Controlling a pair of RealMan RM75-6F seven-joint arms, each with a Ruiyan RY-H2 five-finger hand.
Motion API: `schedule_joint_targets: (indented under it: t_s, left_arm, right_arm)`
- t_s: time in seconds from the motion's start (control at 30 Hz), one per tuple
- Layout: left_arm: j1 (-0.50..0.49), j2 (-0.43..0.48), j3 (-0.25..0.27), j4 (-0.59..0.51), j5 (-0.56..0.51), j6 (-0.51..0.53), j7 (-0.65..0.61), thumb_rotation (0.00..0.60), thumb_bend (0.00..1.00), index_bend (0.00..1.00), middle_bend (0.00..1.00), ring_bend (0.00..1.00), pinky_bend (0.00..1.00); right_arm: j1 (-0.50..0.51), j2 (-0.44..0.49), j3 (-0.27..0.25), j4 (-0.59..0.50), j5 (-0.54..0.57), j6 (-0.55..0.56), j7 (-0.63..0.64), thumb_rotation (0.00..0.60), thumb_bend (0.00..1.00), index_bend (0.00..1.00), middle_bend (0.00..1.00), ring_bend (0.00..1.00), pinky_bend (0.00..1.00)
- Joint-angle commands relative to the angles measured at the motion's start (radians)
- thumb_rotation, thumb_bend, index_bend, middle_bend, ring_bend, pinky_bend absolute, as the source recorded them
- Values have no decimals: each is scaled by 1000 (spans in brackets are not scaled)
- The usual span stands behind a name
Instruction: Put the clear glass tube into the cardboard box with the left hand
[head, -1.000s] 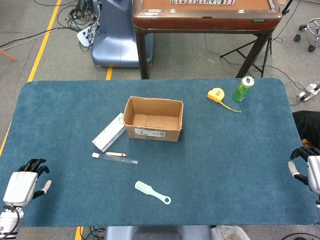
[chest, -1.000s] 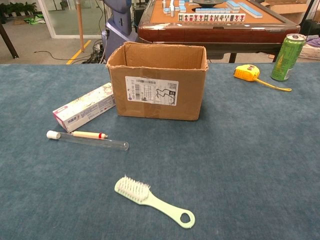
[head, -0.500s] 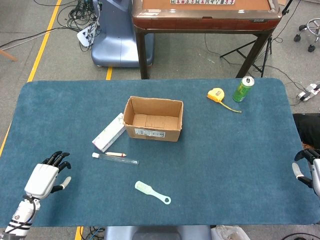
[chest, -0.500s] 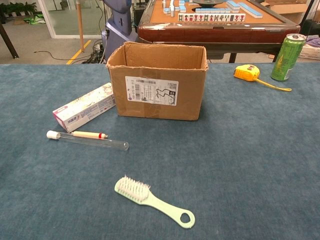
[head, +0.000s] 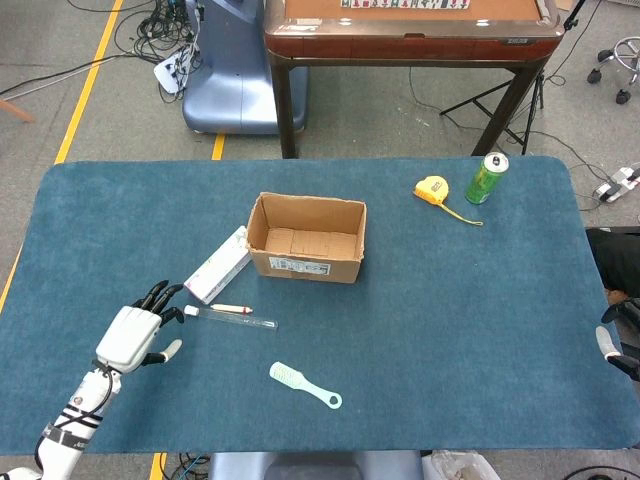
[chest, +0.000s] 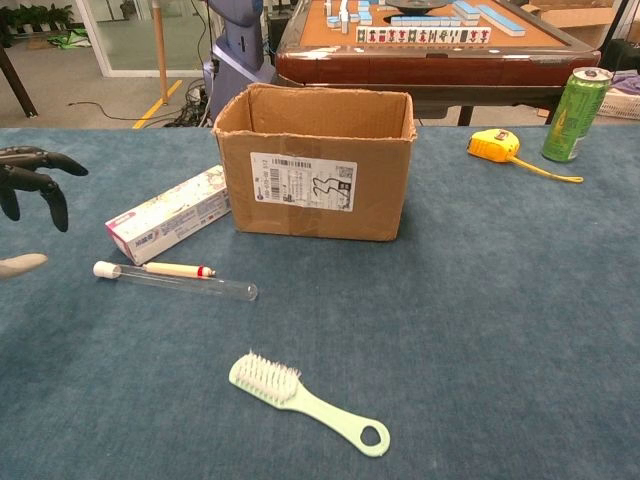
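Head view: left hand (head: 131, 336) fingers spread, empty, near glass tube (head: 232, 317) — right hand (head: 618, 350) cropped, unclear.

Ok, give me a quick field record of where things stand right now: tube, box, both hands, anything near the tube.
tube: clear glass tube lies flat on the table, white cap toward the left hand
box: cardboard box open, upright, behind the tube
left hand: left hand beside the cap end, fingers apart, holding nothing
right hand: right hand at the table's far right edge, mostly out of frame
neighbours: toothpaste box behind tube; green brush in front
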Motion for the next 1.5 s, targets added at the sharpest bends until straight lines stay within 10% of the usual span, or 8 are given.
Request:
schedule_joint_targets:
  t_s: [0.03,0.47,1.5]
  left_arm:
    - [-27,-23,-13,5,-18,-27,39,600,281,422,85,35,347]
    - [-105,-117,-33,75,-88,-95,127,600,281,411,0,0,72]
    - [-215,-273,-19,298,-143,-177,139,600,282,352,0,0,13]
  right_arm:
    - [-6,3,1,1,-3,10,9,600,361,559,495,422,510]
    - [-32,16,6,9,-13,53,63,600,360,559,494,422,510]
    - [-44,25,10,13,-21,63,92,600,361,559,495,422,510]
